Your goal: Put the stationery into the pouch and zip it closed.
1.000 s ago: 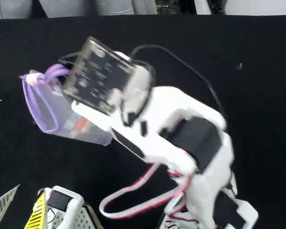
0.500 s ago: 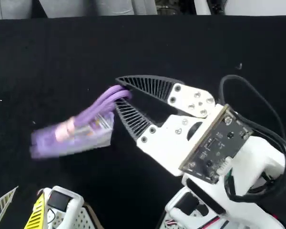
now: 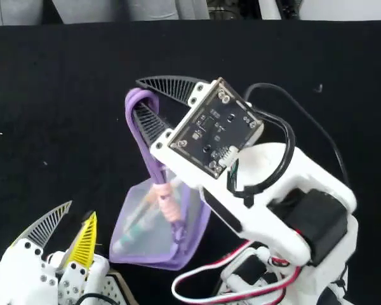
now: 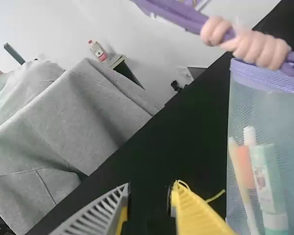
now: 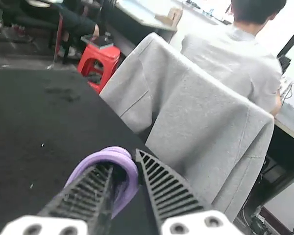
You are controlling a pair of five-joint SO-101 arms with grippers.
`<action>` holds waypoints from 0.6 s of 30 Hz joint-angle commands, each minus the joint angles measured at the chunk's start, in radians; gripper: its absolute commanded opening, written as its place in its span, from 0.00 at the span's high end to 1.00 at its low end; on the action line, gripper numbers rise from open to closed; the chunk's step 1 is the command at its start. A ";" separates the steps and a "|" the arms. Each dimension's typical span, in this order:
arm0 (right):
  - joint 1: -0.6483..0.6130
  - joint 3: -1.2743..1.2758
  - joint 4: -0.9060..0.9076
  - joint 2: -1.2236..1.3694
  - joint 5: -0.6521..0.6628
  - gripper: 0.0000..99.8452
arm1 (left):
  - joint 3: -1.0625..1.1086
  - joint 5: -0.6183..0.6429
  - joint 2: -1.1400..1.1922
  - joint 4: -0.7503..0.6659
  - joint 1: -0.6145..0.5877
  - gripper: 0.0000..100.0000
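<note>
The translucent mesh pouch with purple trim (image 3: 153,232) hangs over the black table (image 3: 51,82) from its purple loop strap (image 3: 140,143), which the right gripper (image 3: 138,95) pinches between its black ribbed fingers. Pens (image 4: 257,181) stand inside, their label print too small to read. The left gripper (image 4: 148,198), just beside the pouch, is spread and empty.

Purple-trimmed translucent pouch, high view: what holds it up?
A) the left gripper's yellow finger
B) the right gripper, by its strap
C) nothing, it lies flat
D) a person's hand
B: the purple strap is pinched between the black fingers of the right gripper, and the pouch hangs from it.
</note>
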 commanded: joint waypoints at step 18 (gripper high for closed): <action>0.011 0.200 -0.399 0.064 -0.002 0.99 | -0.002 0.374 0.017 0.008 0.243 0.85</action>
